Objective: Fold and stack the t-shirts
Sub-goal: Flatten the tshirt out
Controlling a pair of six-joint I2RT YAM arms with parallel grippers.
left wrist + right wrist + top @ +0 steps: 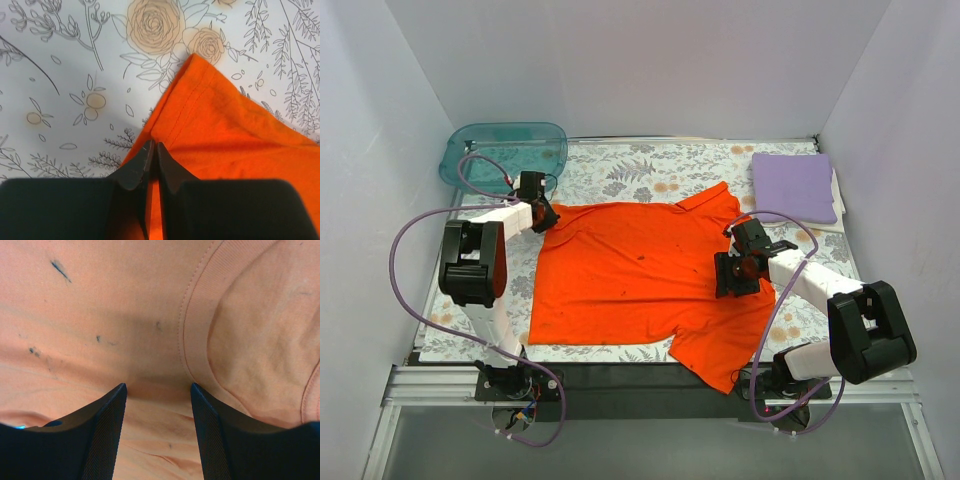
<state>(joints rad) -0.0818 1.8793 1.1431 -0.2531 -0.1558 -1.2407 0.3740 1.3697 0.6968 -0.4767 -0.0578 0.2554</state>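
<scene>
Currently the orange shirt [630, 280] lies flat on the bench [620, 170], the left gripper [152, 150] clamped on its far-left corner, the right gripper [158, 387] half open over its right side, holding nothing. The purple shirt [793, 185] sits folded far right.

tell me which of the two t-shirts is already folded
The lavender t-shirt at the far right corner: it sits as a neat folded rectangle, while the orange t-shirt lies spread open across the middle.
</scene>
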